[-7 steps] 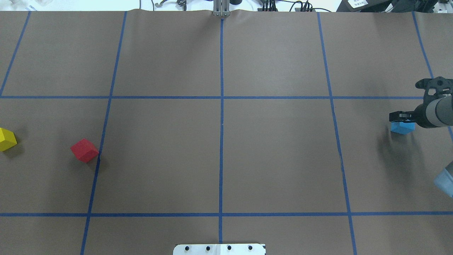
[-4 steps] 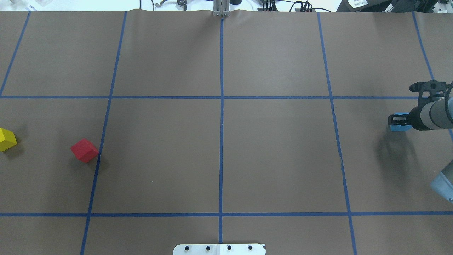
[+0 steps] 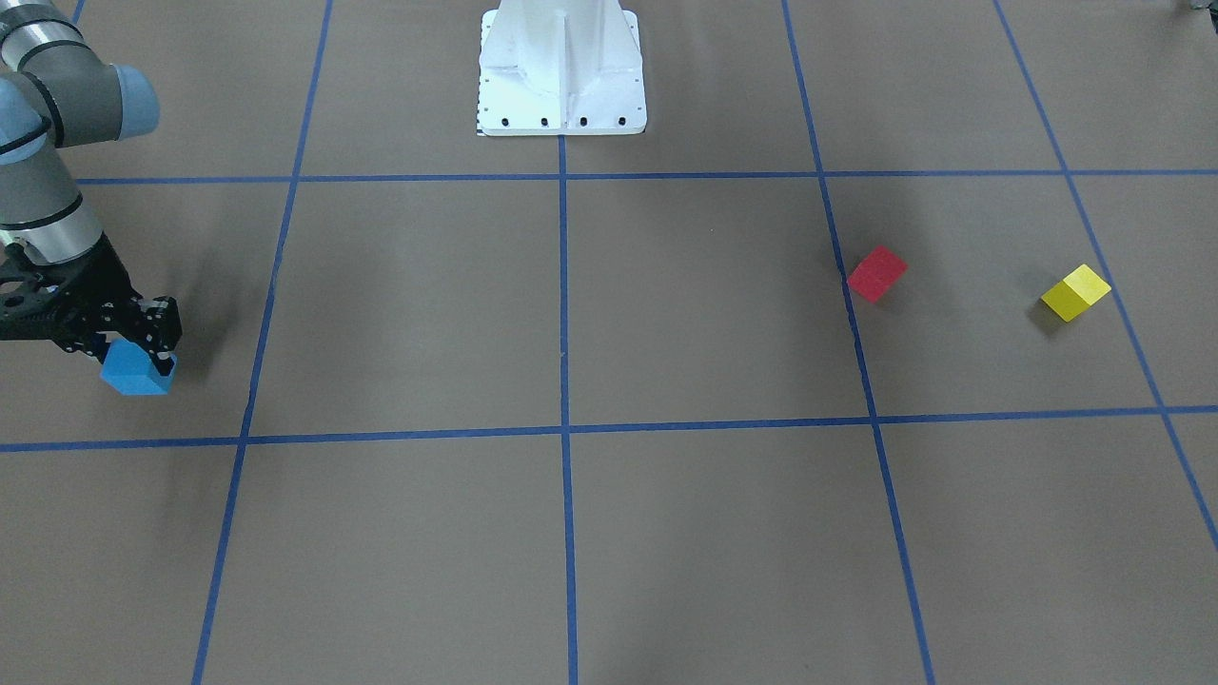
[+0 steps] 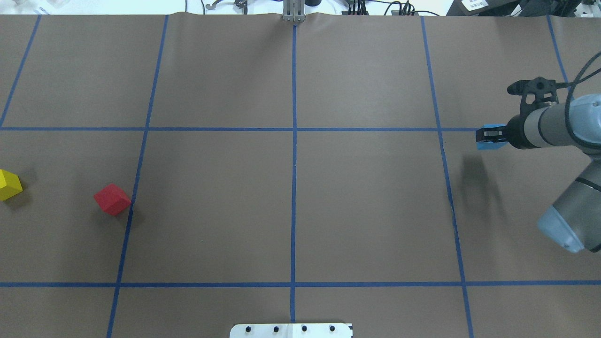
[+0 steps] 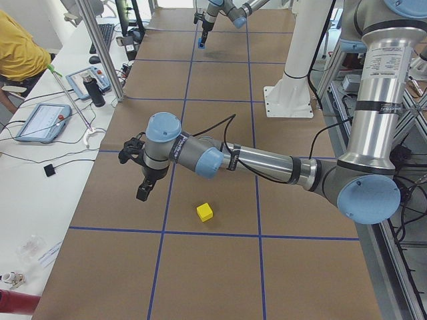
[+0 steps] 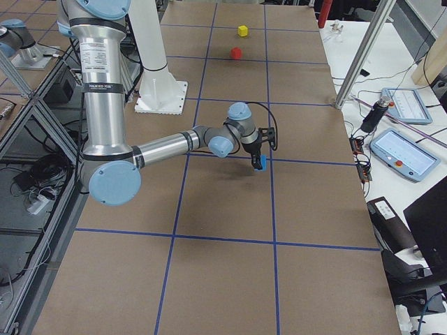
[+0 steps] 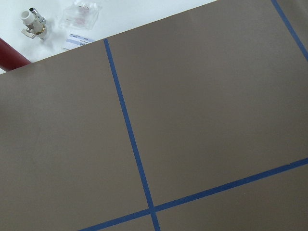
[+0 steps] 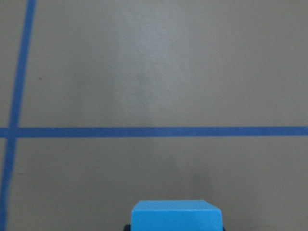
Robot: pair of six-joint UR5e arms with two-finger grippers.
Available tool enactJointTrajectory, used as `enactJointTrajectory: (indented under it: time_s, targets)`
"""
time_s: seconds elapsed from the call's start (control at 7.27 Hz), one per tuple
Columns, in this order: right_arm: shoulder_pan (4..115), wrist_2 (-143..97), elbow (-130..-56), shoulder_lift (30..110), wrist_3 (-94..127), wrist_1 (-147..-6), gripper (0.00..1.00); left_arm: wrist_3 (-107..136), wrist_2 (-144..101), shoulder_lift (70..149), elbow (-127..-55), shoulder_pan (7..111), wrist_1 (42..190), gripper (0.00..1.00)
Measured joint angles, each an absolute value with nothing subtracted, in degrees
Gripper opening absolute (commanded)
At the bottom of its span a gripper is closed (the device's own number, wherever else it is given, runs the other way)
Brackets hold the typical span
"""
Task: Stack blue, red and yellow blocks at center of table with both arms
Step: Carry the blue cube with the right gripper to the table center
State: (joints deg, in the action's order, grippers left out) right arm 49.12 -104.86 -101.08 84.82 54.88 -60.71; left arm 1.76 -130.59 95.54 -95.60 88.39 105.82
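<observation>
Right gripper [image 4: 489, 135] lifted and shifted toward centre since a second ago, blue block [image 3: 136, 374] carried along. Jaws clenched on block's sides; block sits between fingers, clear of table [image 4: 366, 202]. Red block [image 4: 112, 199] and yellow block [image 4: 9, 185] lie well apart from those jaws. Left gripper [image 5: 143, 192] hovers near yellow block; whether its jaws are parted, cannot tell.

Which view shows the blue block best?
Exterior front-facing: the blue block shows two faces, clear under the right gripper. Overhead, the gripper covers most of it; the right wrist view crops it; both side views show it small.
</observation>
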Motion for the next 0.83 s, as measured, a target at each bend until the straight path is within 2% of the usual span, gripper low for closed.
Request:
enactJointTrajectory:
  time_s: [0.55, 0.83]
  targets:
    - [41.4, -103.5, -98.7, 62.4, 55.7, -79.3, 0.00, 1.7, -130.6, 95.5, -95.3, 88.3, 105.8, 1.00]
    - [36.5, -101.3, -91.1, 52.9, 59.9, -80.4, 0.02, 1.6, -130.6, 95.5, -94.9, 88.3, 105.8, 1.00]
